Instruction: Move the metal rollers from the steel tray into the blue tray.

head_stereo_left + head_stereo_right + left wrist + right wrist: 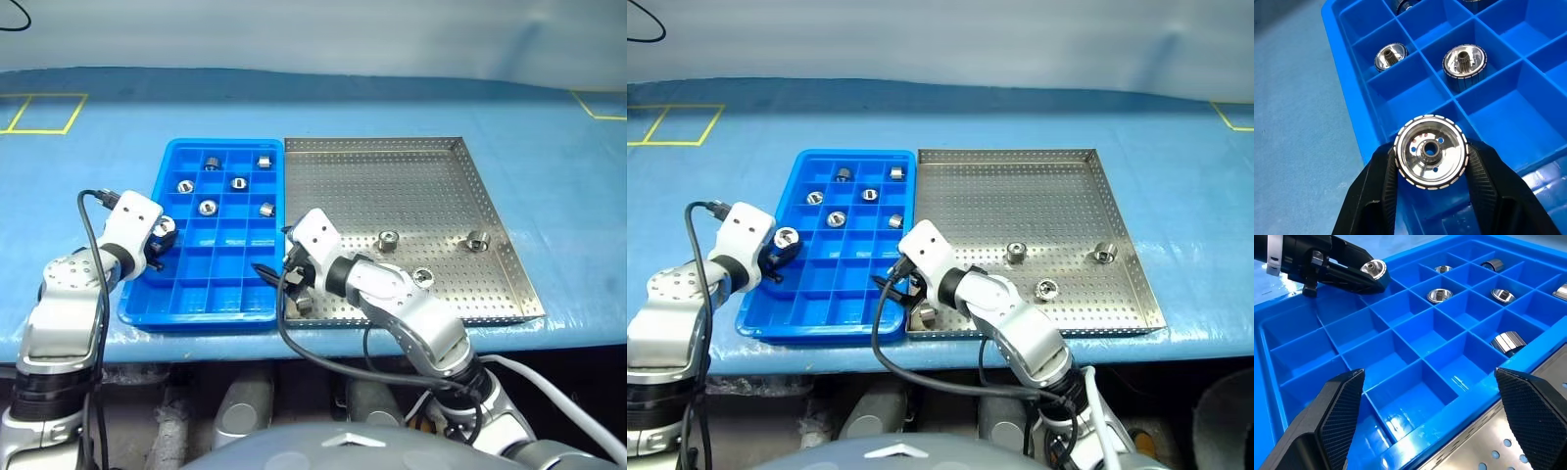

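Note:
The blue tray [196,294] lies left of the steel tray [392,186], and the two touch. Several metal rollers sit in the blue tray's far compartments, one of them [207,207] near the middle. My left gripper [1431,154] is shut on a roller [1431,152], held tilted above the compartments along the blue tray's left rim. My right gripper [1428,377] stands open and empty over the blue tray's near right corner. On the steel tray lie three rollers [388,241] [478,240] [422,277], and another one [304,305] rests at its near left corner, under my right wrist.
Both trays rest on a blue-covered table whose front edge [549,333] runs just below them. Yellow tape marks [44,113] [598,103] lie at the far corners. A black cable [93,235] loops by my left wrist.

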Available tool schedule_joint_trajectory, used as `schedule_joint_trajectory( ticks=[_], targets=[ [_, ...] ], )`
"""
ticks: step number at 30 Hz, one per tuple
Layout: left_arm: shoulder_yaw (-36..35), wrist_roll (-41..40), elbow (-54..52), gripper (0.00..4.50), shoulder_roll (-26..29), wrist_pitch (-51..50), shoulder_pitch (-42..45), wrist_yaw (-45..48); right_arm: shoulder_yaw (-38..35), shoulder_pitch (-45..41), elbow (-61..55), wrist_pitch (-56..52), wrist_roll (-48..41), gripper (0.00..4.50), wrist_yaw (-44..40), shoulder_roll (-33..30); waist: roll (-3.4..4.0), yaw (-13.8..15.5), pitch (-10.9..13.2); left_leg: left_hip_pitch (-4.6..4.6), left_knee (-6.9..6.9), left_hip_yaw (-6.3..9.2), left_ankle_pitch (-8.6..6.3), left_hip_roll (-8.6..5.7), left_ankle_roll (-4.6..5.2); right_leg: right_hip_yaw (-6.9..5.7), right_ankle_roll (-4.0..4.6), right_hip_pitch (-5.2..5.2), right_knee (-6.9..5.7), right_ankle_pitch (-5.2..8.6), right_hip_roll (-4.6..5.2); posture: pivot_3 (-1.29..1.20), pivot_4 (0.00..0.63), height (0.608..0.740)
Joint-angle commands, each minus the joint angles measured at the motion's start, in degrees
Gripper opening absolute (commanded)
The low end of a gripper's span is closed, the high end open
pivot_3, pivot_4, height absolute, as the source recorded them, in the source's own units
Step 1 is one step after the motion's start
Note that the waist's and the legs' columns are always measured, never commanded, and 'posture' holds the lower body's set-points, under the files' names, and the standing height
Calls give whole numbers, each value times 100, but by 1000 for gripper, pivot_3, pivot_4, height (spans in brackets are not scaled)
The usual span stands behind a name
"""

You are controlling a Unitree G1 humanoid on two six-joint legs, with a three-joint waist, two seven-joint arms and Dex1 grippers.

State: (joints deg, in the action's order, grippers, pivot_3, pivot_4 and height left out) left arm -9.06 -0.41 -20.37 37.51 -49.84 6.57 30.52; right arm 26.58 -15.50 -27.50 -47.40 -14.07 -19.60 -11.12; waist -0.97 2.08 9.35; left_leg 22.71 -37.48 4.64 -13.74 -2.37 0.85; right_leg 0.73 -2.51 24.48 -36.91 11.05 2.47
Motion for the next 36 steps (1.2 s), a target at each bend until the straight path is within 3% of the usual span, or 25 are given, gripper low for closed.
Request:
schedule_joint_trajectory(
  ticks=[1, 3, 12, 16, 22, 30, 36],
  targets=[
    [224, 226, 357, 1706, 169, -26, 290, -228, -122, 68, -215, 123, 34, 4500, 74, 60, 0, -9, 0, 0, 1, 0, 1, 0, -2, 0, 1, 0, 0, 0, 0, 110, 150, 740],
    [435, 271, 539, 1706, 280, -57, 398, -196, -189, 137, -276, 108, 46, 4500, 138, 75, 0, -44, 0, -1, 3, 1, 4, 0, -6, 0, 0, 0, -2, 1, -2, 89, 150, 740],
    [849, -216, 453, 4478, 907, 54, 1225, 903, -861, 613, -1221, -233, 7, 4500, 354, -342, 0, -132, 0, 1, 10, 7, 15, -1, -11, -9, -8, -2, 3, 10, 3, -9, 150, 740],
    [1270, -389, 828, 4478, 1023, 904, 2024, 1660, -1203, 846, -1616, -438, -62, 4500, 415, -522, -1, -207, 0, 1, 10, -3, 16, 0, -6, -3, -4, -3, 7, 12, 5, -37, 150, 740],
    [2183, -661, 2086, 4478, 183, 2409, 3471, 2963, -1755, 1421, -2150, -723, -102, 4500, 512, -829, 2, -320, -1, 6, 9, -7, 16, -3, 2, -4, -12, -4, 8, 7, 5, -98, 150, 740],
    [3298, -576, 3543, 4478, -870, 4587, 4040, 4750, -2322, 2486, -2822, -1056, -146, 4500, 596, -1090, 4, -597, -2, 9, 6, -33, 1, 0, 27, 15, -4, 4, 7, -1, 5, -163, 150, 740],
    [3771, -254, 4438, 4478, -1505, 5594, 4298, 5199, -2423, 2909, -2971, -1089, -91, 4500, 855, -940, 4, -699, -2, 9, -25, -47, -7, 2, 41, 26, -43, -5, 6, 3, 2, -225, 150, 740]
  ],
)
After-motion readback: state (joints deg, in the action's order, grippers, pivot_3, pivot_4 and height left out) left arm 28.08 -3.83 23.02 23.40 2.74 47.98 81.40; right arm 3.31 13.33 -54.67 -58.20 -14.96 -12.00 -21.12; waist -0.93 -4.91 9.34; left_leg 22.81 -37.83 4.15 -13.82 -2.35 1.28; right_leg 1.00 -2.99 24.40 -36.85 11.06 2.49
